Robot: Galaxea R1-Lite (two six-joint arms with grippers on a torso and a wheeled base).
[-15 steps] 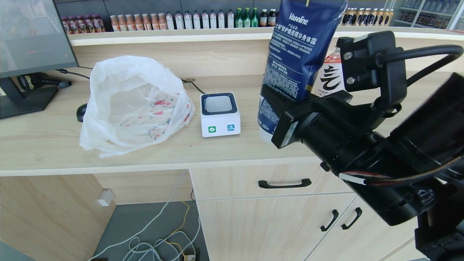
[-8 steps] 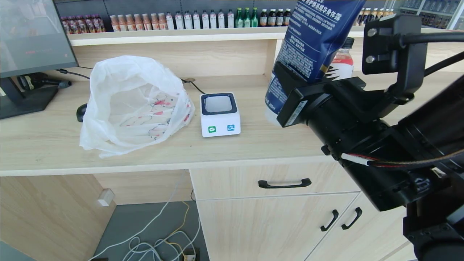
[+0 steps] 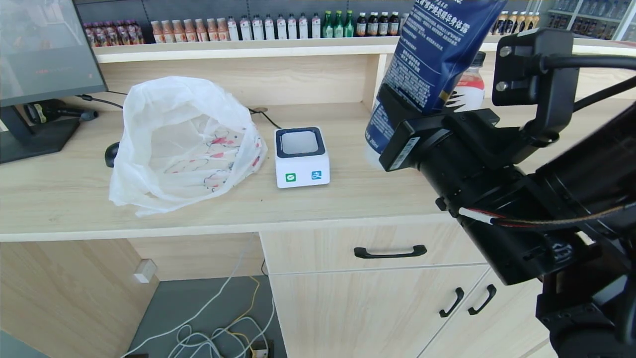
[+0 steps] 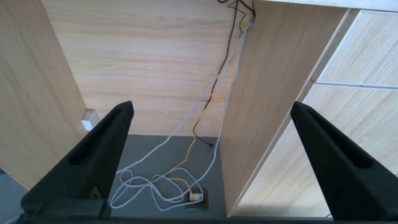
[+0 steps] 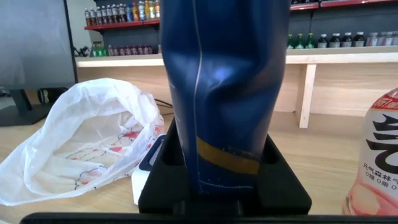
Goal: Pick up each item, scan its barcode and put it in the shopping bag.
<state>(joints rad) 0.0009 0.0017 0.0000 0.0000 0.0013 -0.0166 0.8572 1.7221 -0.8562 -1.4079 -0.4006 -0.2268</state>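
**Now the pouch is being held up to the right of the scanner**

Presently the blue pouch (image 3: 437, 49) is being held in the air above the right part of the desk (image 3: 348, 196). It is being clamped near its lower end by the right gripper (image 5: 224, 158), whose fingers are pressing on its two sides. The long axis of the pouch is standing nearly upright, with the top leaning a little to the right.

The scanner (image 3: 301, 156) is lying lower and to the left of the pouch, near the middle of the desk, with its window facing up. The shopping bag (image 3: 184, 139) is lying just beside the scanner, toward the left edge, with its mouth open.

It is judged that the pouch is to be carried left and down by the right arm, the nearer one. Where the barcode is printed cannot be told.

The left gripper (image 4: 214, 155) is being held below the desk front with its fingers wide apart and nothing between them, over the cables (image 4: 168, 186) on the floor. A bottle (image 3: 467, 89) is standing behind the pouch, and a monitor (image 3: 44, 49) is standing at the back left corner. Shelves of drinks (image 3: 248, 27) are being seen in the room behind.
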